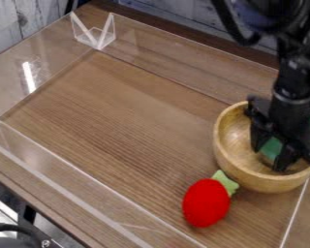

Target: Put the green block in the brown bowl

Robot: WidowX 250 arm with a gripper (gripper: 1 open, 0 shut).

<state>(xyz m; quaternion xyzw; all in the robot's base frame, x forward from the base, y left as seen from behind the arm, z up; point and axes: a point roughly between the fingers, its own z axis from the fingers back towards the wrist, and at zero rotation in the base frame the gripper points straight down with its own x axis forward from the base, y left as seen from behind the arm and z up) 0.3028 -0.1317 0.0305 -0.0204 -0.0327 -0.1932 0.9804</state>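
Green block (273, 148), a small flat light-green bar, sits clamped between my black gripper's (285, 145) fingers, low inside the round light-brown wooden bowl (235, 160) by the wood-grain table's (106, 116) right edge. Left of it, near the front edge, lies a red strawberry toy (207, 201).

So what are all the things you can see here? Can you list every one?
brown bowl: one, light brown wood, right side of the table near the clear wall.
green block: one, light green, between the end effector's fingers, down over the bowl's inside.
strawberry toy: one, red with green top, just in front of the bowl.
table: one, brown wood grain, under everything.
clear walls: see-through plastic, around the table's edges.
end effector: one, black, pointing down into the bowl, gripping the block.
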